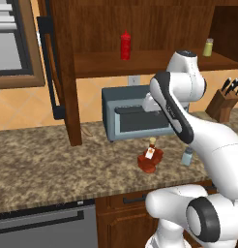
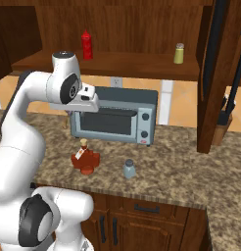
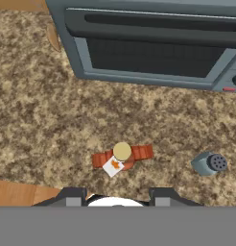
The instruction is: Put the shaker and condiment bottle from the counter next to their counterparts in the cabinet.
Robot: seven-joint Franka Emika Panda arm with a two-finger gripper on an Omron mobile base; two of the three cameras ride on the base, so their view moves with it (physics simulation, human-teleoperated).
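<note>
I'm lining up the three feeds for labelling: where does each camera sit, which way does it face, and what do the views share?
Left base view: behind the arm on its left, facing the counter and cabinet; the white arm rises at lower right.
Right base view: behind on the right, facing the toaster oven; the arm rises at lower left.
Hand view: on the hand, looking down at the counter; the finger tips rise at the bottom.
Shared: all three show the condiment bottle and shaker.

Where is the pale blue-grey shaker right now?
The shaker stands upright on the counter, in front of the toaster oven and to the right of the condiment bottle in the right base view.
</note>
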